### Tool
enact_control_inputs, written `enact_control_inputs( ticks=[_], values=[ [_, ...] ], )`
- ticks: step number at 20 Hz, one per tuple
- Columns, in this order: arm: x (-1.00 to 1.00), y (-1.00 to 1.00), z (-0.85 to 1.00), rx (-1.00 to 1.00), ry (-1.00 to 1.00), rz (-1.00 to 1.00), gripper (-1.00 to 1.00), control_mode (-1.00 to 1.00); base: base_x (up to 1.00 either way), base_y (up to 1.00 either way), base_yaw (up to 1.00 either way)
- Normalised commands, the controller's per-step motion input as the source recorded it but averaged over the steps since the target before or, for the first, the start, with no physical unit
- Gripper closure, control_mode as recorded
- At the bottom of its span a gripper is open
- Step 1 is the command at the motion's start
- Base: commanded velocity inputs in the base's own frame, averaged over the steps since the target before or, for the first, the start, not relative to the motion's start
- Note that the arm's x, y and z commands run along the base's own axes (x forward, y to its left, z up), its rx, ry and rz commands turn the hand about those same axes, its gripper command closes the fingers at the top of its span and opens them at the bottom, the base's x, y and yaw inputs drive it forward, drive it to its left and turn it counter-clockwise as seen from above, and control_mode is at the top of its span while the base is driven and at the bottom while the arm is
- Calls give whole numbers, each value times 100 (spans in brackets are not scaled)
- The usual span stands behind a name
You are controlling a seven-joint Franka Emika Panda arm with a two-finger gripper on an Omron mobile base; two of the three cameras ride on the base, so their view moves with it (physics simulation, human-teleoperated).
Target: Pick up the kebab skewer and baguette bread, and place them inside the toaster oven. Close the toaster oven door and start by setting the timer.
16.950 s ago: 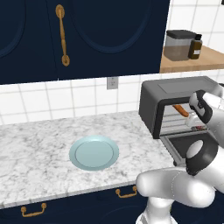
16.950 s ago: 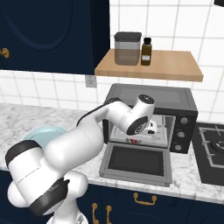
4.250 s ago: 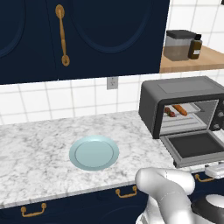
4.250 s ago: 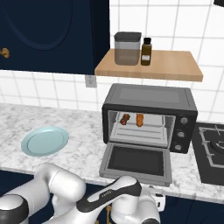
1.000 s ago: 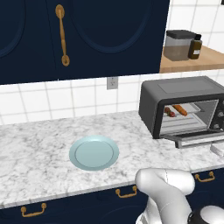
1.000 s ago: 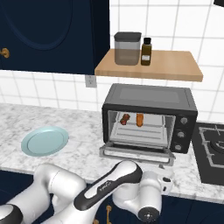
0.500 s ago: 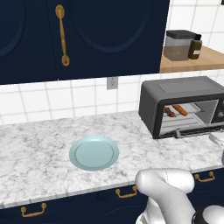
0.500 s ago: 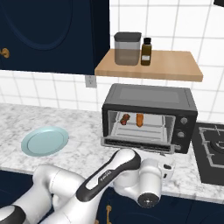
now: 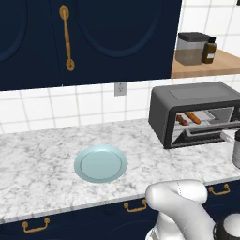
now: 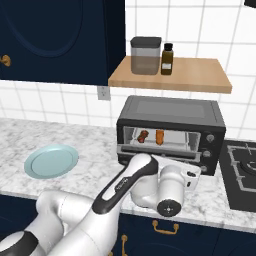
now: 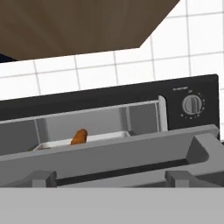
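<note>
The dark grey toaster oven stands on the counter below a wooden shelf. Inside it on the rack lie the kebab skewer and the orange-brown baguette bread; both also show through the gap as the skewer and the baguette. The toaster oven door is tilted steeply up, partly shut. My gripper sits low against the door's underside, its fingertips hidden, nothing seen held. The hand view looks over the door's grey handle bar at the baguette and a knob.
A pale blue plate lies on the marble counter left of the oven. A jar and a brown bottle stand on the shelf. A stove burner is right of the oven. My arm stretches along the counter's front edge.
The oven door has swung up from fully open to steeply tilted, and my hand has risen with it under its front.
</note>
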Motion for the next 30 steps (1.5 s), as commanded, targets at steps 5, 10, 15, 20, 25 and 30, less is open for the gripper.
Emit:
enact_control_inputs(
  ticks=[5,10,15,20,25,30],
  values=[
    [47,14,0,2,0,0,-100,-100,0,0,0],
    [40,11,0,2,1,0,-100,-100,0,0,0],
    [33,7,0,3,4,0,-100,-100,0,0,0],
    [30,9,0,3,5,0,-100,-100,0,0,0],
    [31,9,0,2,4,0,-100,-100,0,0,0],
    [22,8,2,2,1,0,-100,-100,0,0,0]
  ],
)
